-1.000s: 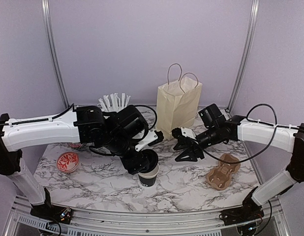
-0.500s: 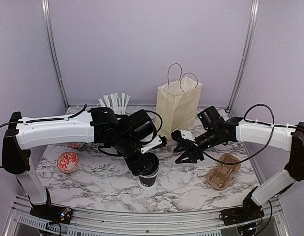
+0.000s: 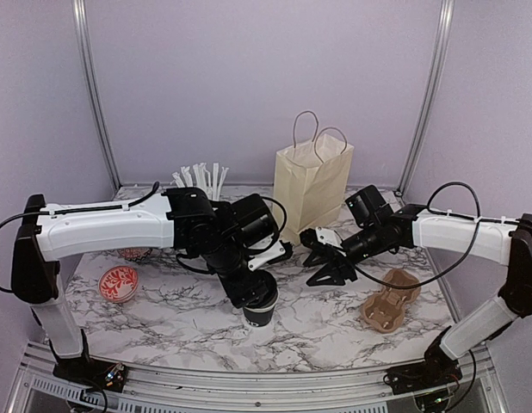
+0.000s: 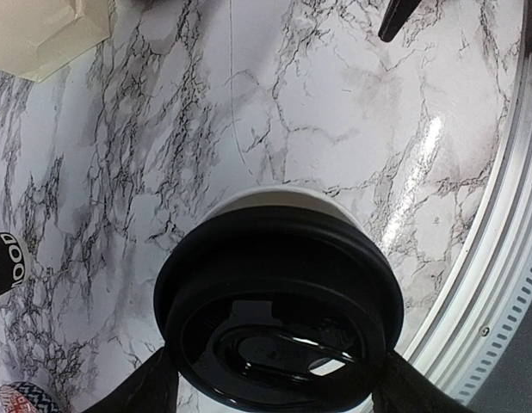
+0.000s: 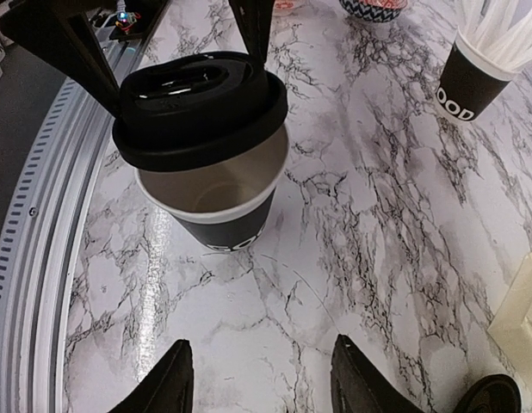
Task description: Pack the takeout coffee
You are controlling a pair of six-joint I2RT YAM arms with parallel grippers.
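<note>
The bag (image 3: 311, 185) is standing behind both grippers. The cup (image 5: 221, 211) is sitting right under the left gripper (image 3: 251, 288), which is clamping the lid (image 5: 200, 107), tilted and unseated. The right gripper (image 5: 262, 383) is hanging spread, empty. The cup is probably light and crushable; gripping near its stiff rim seems safer.

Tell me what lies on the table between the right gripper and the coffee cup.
Nothing: in the right wrist view only bare marble table separates the right gripper from the cup.

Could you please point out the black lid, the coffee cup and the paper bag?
black lid (image 5: 193, 90), right wrist view, top face
coffee cup (image 5: 227, 228), right wrist view, side wall
paper bag (image 3: 305, 189), top external view, front panel
</note>
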